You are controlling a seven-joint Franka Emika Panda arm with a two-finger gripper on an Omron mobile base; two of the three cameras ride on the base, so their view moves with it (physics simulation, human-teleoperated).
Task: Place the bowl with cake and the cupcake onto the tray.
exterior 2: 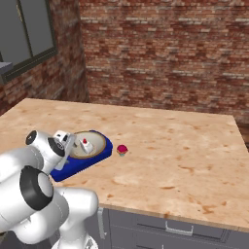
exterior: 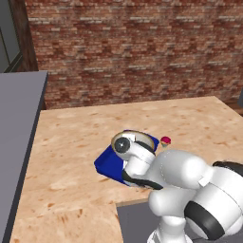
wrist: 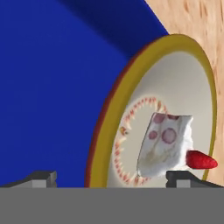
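The bowl with cake (exterior 2: 92,145) rests on the far end of the blue tray (exterior 2: 73,168). Its white slice (wrist: 166,142) carries a red berry. In the hand view the bowl's yellow-brown rim (wrist: 101,148) rises between my fingertips, one fingertip (wrist: 41,178) over the tray (wrist: 52,87) and the other by the cake. My gripper (exterior 2: 69,146) is open and holds nothing, hovering at the bowl's near-left rim. The cupcake (exterior 2: 122,150) stands on the counter just right of the tray, also seen as a red-topped speck (exterior: 165,141). My arm covers most of the bowl (exterior: 138,135) and tray (exterior: 107,163) in the left base view.
The wooden counter (exterior 2: 185,146) stretches wide to the right and back. A brick wall (exterior 2: 165,53) stands behind it, with a window (exterior 2: 29,34) at the left. A grey surface (exterior: 16,123) borders the counter's left side. Drawers (exterior 2: 170,226) sit under the front edge.
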